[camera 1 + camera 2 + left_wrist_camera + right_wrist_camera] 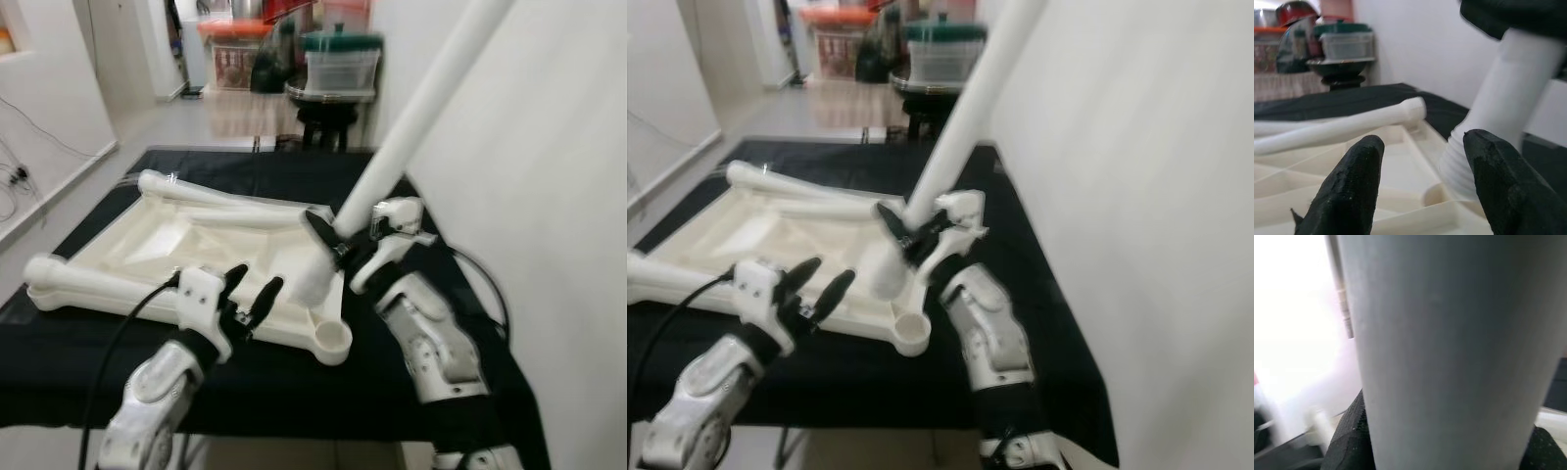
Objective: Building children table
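Black cloth [245, 377] covers the low surface in front of me, with a plain white wall [549, 147] running close along its right side and pale floor opening away on the left. On the cloth lies the cream tabletop [186, 250], upside down, its ribbed underside facing up and round sockets at its corners. One socket [333, 340] at the near right corner stands open and bare.

My right gripper [338, 243] is clamped around a long white table leg [416, 108], its black fingers pinching the tube near its lower end. The leg leans steeply up and to the right, toward the wall, and its threaded lower end [1462, 161] comes down on the tabletop's near right part, just behind the open corner socket. Whether it sits in anything I cannot tell. From the right wrist camera I see the leg's grey-lit shaft [1449, 352] pressed right against the lens, with black finger pads at its base.

My left gripper [253, 294] hovers over the tabletop's near edge, fingers [1347, 191] spread wide apart and holding nothing, pointing toward the leg's lower end.

Three more legs lie on the tabletop: two [220, 193] along the far side, one [88, 279] along the near left edge.

Beyond the cloth, stacked storage bins [338, 64] sit on a dark round stand [323, 103], blurred.
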Robot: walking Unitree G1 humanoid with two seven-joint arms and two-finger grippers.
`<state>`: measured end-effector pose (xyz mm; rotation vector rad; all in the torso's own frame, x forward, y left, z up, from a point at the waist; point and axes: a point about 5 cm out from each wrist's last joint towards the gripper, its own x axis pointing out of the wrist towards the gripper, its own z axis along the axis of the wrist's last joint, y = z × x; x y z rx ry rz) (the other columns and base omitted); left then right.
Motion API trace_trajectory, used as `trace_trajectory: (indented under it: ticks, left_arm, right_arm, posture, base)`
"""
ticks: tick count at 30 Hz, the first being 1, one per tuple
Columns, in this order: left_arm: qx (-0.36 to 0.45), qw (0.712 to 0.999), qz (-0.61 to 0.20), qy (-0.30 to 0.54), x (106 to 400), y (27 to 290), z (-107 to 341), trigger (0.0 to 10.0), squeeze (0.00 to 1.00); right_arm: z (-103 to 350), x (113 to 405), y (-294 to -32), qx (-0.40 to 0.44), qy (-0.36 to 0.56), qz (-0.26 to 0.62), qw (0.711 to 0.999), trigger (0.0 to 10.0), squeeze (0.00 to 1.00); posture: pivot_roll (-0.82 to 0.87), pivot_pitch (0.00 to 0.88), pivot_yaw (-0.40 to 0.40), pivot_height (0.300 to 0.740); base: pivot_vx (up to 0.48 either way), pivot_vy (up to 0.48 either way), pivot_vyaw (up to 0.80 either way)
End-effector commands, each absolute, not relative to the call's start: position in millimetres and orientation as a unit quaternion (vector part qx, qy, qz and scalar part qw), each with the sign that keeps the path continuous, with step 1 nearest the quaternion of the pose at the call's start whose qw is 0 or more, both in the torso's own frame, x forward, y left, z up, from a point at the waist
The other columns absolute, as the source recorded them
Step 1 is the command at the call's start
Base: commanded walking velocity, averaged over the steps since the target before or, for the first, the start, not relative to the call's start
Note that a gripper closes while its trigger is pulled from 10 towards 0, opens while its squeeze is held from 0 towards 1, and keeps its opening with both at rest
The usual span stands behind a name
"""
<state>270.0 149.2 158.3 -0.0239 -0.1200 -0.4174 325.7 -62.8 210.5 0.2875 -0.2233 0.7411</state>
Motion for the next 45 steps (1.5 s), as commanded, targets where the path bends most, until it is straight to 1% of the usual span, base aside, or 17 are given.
trace_trajectory:
  ticks: [1,15,16,17,18,20,24,27,31,34,35,36,37,39,41,44,45]
  left_arm:
    - [-0.015,0.974,-0.217,-0.058,270,144,159,10.0,0.00]
    - [0.007,0.971,-0.240,-0.022,260,133,143,10.0,0.00]
    - [0.021,0.972,-0.235,-0.014,255,134,138,10.0,0.00]
    - [0.021,0.972,-0.235,-0.014,255,134,138,10.0,0.00]
    - [0.023,0.973,-0.229,-0.013,253,136,137,10.0,0.00]
    - [0.023,0.975,-0.221,-0.015,251,138,138,10.0,0.00]
    - [0.025,0.976,-0.215,-0.010,247,143,138,10.0,0.00]
    - [0.035,0.966,-0.255,0.013,231,140,131,10.0,0.00]
    - [0.050,0.957,-0.283,0.027,220,137,125,10.0,0.00]
    - [0.049,0.931,-0.359,0.054,191,125,120,10.0,0.00]
    - [0.049,0.922,-0.380,0.059,182,121,122,10.0,0.00]
    - [0.049,0.922,-0.380,0.059,182,121,122,10.0,0.00]
    - [0.050,0.911,-0.405,0.063,171,117,126,10.0,0.00]
    - [0.050,0.907,-0.413,0.065,167,116,128,10.0,0.00]
    - [0.058,0.900,-0.425,0.074,158,115,130,10.0,0.00]
    - [0.059,0.893,-0.438,0.085,151,115,132,10.0,0.00]
    - [0.058,0.890,-0.443,0.090,145,116,134,10.0,0.00]
  right_arm:
    - [214,327,-72,0.126,-0.117,0.352,0.920,10.0,0.00]
    - [205,317,-68,0.095,-0.100,0.404,0.904,10.0,0.00]
    - [199,310,-73,0.077,-0.089,0.445,0.887,10.0,0.00]
    - [199,310,-73,0.077,-0.089,0.445,0.887,10.0,0.00]
    - [196,306,-77,0.072,-0.080,0.476,0.873,10.0,0.00]
    - [195,300,-80,0.072,-0.074,0.504,0.858,10.0,0.00]
    - [190,293,-86,0.074,-0.054,0.543,0.835,10.0,0.00]
    - [184,292,-88,0.084,-0.040,0.565,0.820,10.0,0.00]
    - [182,294,-88,0.093,-0.035,0.577,0.811,10.0,0.00]
    - [179,304,-90,0.084,-0.021,0.603,0.793,10.0,0.00]
    - [182,306,-90,0.081,-0.022,0.624,0.777,10.0,0.00]
    - [182,306,-90,0.081,-0.022,0.624,0.777,10.0,0.00]
    - [191,307,-89,0.079,-0.028,0.658,0.748,10.0,0.00]
    - [195,307,-88,0.079,-0.031,0.668,0.740,10.0,0.00]
    - [202,310,-84,0.063,-0.041,0.681,0.728,10.0,0.00]
    - [206,316,-80,0.044,-0.049,0.688,0.723,10.0,0.00]
    - [209,317,-77,0.040,-0.053,0.690,0.721,10.0,0.00]
  posture:
    - [0.05,0.000,-0.042,0.740]
    - [0.05,0.000,-0.037,0.740]
    - [0.06,0.000,-0.040,0.740]
    - [0.06,0.000,-0.040,0.740]
    - [0.06,0.000,-0.042,0.740]
    - [0.06,0.000,-0.042,0.740]
    - [0.07,0.000,-0.046,0.740]
    - [0.06,0.000,-0.042,0.740]
    - [0.06,0.000,-0.038,0.740]
    - [0.08,0.000,-0.041,0.740]
    - [0.09,0.007,-0.044,0.740]
    - [0.09,0.007,-0.044,0.740]
    - [0.09,0.054,-0.047,0.740]
    - [0.09,0.054,-0.047,0.740]
    - [0.10,0.114,-0.044,0.740]
    - [0.11,0.123,-0.044,0.740]
    - [0.12,0.162,-0.038,0.740]
  base:
    - [0.285,0.000,0.00]
    - [0.020,0.000,0.00]
    - [0.000,0.000,0.00]
    - [0.000,0.000,0.00]
    - [0.000,0.000,0.00]
    - [0.000,0.000,0.00]
    - [0.000,0.000,0.00]
    - [0.000,0.000,0.00]
    - [0.000,0.000,0.00]
    - [0.000,0.000,0.00]
    - [0.000,0.000,0.00]
    - [0.000,0.000,0.00]
    - [0.000,0.000,0.00]
    - [0.000,0.000,0.00]
    - [0.000,0.000,0.00]
    - [0.000,0.000,0.00]
    - [0.000,0.000,0.00]
